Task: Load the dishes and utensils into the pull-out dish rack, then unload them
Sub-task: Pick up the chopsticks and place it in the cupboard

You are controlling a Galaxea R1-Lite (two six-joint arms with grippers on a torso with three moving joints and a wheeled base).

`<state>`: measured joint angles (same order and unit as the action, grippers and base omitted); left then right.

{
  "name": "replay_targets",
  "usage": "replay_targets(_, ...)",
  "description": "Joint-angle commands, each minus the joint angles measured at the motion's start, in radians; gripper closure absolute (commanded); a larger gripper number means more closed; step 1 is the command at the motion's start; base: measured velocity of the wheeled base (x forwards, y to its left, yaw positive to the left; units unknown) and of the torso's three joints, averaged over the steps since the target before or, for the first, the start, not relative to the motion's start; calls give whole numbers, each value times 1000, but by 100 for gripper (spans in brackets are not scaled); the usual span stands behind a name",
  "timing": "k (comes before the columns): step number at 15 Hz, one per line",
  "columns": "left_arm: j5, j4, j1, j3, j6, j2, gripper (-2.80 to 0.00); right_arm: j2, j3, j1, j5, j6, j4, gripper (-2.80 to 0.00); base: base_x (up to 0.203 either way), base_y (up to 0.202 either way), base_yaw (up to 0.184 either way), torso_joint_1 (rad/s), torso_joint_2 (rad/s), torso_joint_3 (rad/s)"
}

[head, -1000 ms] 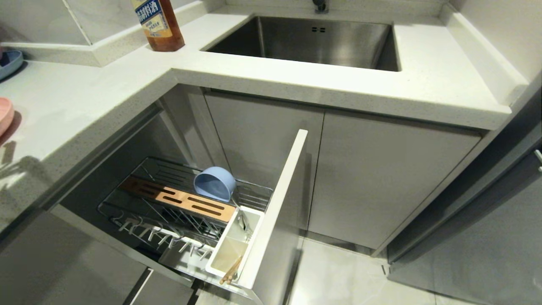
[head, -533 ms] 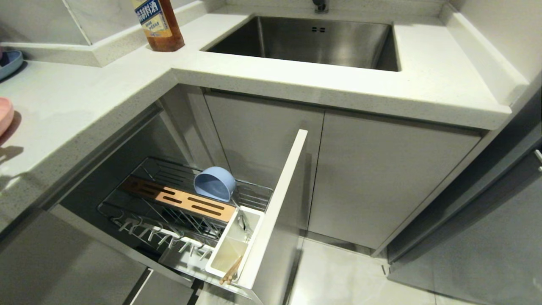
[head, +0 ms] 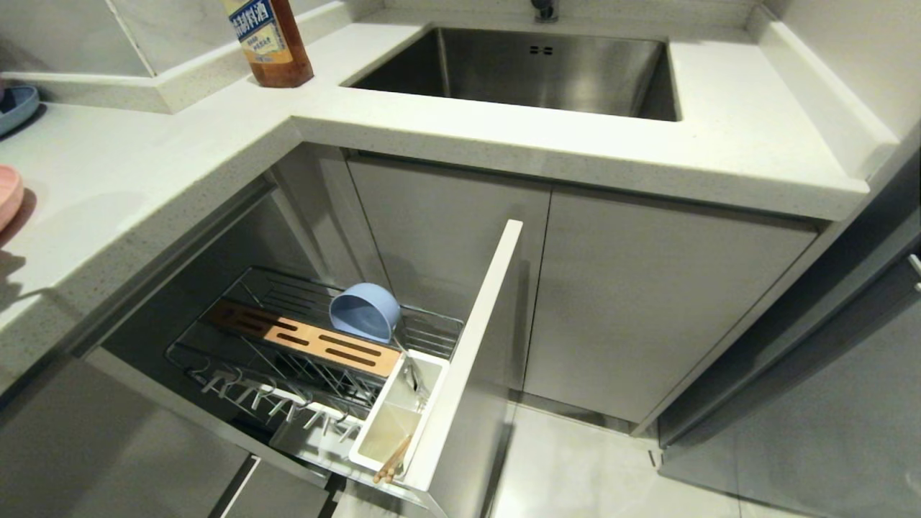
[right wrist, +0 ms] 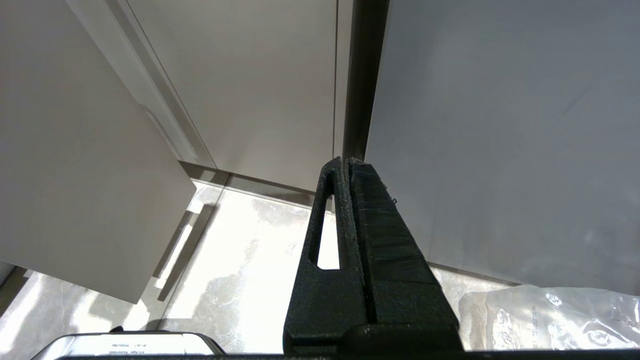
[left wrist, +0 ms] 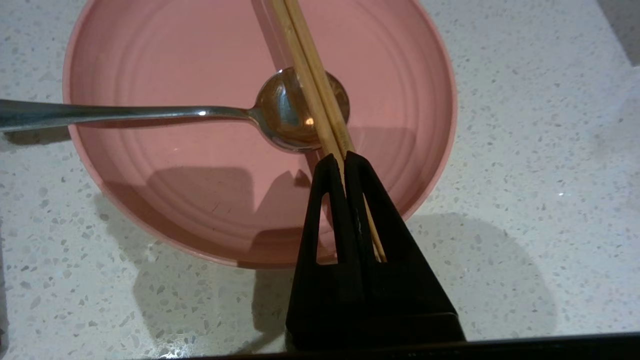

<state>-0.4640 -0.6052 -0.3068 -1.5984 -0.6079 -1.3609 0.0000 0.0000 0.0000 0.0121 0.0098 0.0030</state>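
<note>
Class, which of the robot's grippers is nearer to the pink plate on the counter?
Left. The left gripper is shut on the chopsticks directly over the pink plate, where a spoon lies. The right gripper hangs shut beside the cabinet fronts near the floor, away from it.

Both hands, left hand (left wrist: 344,159) and right hand (right wrist: 345,162), have matte-black, tapering, slotted fingers.
</note>
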Motion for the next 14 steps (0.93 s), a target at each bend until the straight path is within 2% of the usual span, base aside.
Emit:
replay_targets(1, -2, -4, -2, 10, -4, 5, 0, 0, 2, 1, 0, 1, 0, 0, 0, 0, 0, 0, 0, 0)
replay_targets(2, 4, -3, -2, 17, -8, 6, -280, 0, 2, 1, 0, 0, 0, 0, 0, 0, 0, 0, 0, 0)
replay_targets(4, 28, -2, -7, 13, -25, 2, -280, 0, 3, 0, 0, 0, 0, 0, 0, 0, 0, 0, 0, 0)
replay_targets(14, 34, 1, -31, 14, -49, -50, -280, 0, 2, 2, 0, 1, 0, 0, 0, 0, 0, 0, 0, 0)
